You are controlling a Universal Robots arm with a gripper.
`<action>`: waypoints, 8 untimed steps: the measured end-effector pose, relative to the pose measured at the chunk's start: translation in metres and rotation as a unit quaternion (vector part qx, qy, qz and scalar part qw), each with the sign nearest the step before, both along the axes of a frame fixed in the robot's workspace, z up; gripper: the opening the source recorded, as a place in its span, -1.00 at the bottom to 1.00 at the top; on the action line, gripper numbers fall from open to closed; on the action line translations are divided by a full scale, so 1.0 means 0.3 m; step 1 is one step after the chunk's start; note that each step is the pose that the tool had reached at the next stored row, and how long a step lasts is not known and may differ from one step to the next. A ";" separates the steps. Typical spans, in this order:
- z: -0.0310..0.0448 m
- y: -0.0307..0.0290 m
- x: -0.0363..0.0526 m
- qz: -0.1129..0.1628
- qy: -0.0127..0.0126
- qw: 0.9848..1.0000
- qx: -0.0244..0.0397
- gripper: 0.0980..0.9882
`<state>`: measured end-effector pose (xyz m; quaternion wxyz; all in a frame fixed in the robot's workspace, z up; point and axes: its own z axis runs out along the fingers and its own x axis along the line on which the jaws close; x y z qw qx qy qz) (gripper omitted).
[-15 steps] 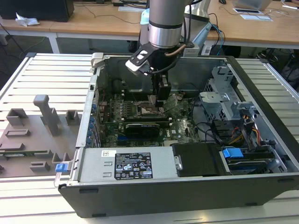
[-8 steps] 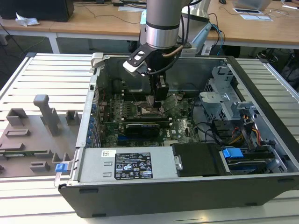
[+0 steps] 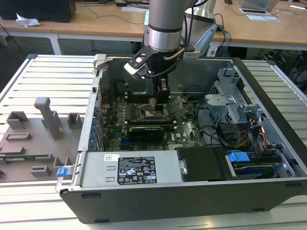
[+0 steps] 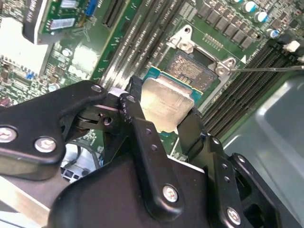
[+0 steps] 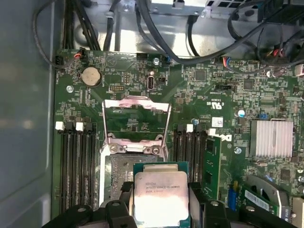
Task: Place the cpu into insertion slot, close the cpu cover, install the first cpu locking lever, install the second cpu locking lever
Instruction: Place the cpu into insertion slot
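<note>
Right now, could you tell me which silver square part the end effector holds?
The cpu: solid-topped, green-rimmed, between the fingers of the end effector by the insertion slot. The windowed cpu cover stands open, untouched.

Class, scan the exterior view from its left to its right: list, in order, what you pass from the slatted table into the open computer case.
Grey blocks on the table → claw over the motherboard → flat black box → blue tab.

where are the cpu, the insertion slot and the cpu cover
cpu [image 5: 161,202]: first wrist view, metal top
insertion slot [image 5: 119,173]: first wrist view, pin field
cpu cover [image 5: 137,102]: first wrist view, frame bar
</note>
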<state>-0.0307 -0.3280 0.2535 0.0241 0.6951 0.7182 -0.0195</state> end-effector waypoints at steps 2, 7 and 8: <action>0.000 0.016 0.000 0.000 0.000 1.000 0.000 0.00; -0.003 0.025 0.000 0.000 0.000 1.000 0.000 0.00; -0.005 0.025 0.000 0.000 0.000 1.000 0.000 0.00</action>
